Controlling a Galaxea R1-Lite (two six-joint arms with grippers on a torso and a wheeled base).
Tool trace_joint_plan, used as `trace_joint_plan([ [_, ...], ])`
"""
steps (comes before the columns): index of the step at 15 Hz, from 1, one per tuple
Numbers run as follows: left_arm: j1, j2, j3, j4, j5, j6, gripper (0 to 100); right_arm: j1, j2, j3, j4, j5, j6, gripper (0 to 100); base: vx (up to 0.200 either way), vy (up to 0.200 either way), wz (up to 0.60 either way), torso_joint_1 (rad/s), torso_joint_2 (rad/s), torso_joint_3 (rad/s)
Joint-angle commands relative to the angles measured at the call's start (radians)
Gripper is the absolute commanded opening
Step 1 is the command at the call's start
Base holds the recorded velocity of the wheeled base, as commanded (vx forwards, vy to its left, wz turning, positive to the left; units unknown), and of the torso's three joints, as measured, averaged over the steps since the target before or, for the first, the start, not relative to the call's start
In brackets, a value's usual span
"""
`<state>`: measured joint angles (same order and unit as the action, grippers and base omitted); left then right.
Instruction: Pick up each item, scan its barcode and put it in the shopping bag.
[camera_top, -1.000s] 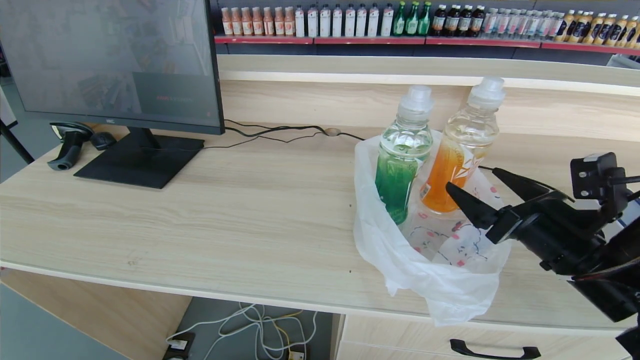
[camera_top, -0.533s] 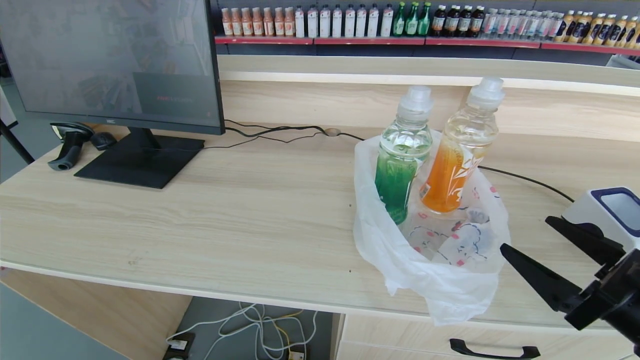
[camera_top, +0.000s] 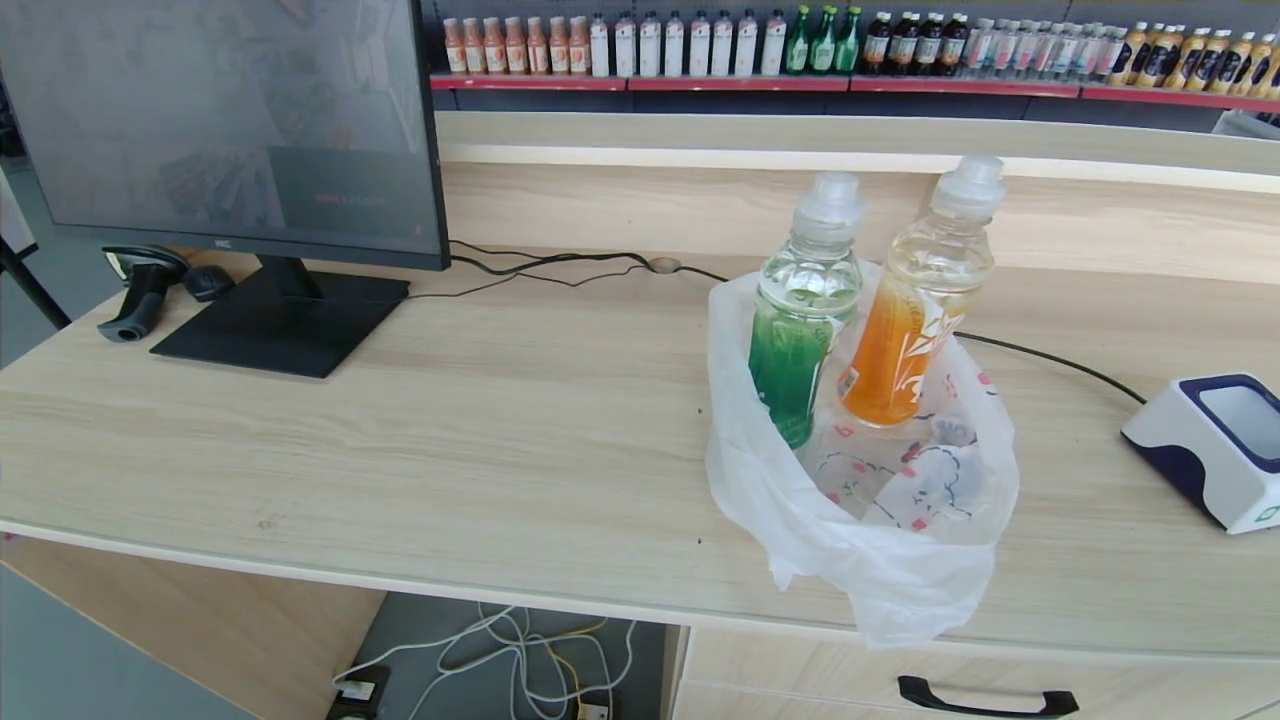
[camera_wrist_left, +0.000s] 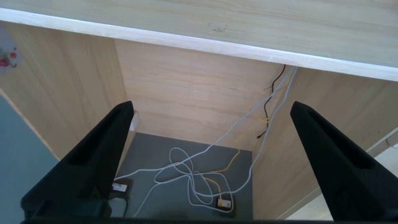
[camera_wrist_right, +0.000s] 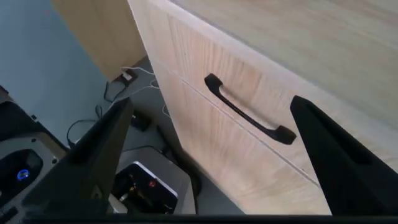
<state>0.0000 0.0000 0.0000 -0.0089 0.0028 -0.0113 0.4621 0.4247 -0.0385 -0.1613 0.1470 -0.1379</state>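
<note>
The shopping bag (camera_top: 870, 540) stands open near the front edge of the table (camera_top: 450, 420), right of centre. It holds two upright bottles side by side: a green bottle (camera_top: 795, 350) and an orange bottle (camera_top: 900, 350), the orange one nearer the right edge. One barcode scanner (camera_top: 1215, 450) rests at the right edge, apart from the bag. The left end effector (camera_wrist_left: 211, 109) hangs below the front edge, fingers spread wide, gripping nothing. The right end effector (camera_wrist_right: 211, 106) is likewise spread, facing the drawer handle (camera_wrist_right: 249, 111).

I'm counting two bottles: one green bottle (camera_top: 797, 345), one orange bottle (camera_top: 900, 345); one shopping bag (camera_top: 870, 585), two scanners (camera_top: 1210, 455), one monitor (camera_top: 220, 120).
</note>
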Motion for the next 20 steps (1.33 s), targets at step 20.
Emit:
trace_joint_plan([
  [20,0.000,0.000,0.000,0.000,0.000,-0.003,100,-0.410,-0.348,0.039,0.157,-0.073,0.049,100,0.000,0.000,0.00,0.000,0.00,0.000],
])
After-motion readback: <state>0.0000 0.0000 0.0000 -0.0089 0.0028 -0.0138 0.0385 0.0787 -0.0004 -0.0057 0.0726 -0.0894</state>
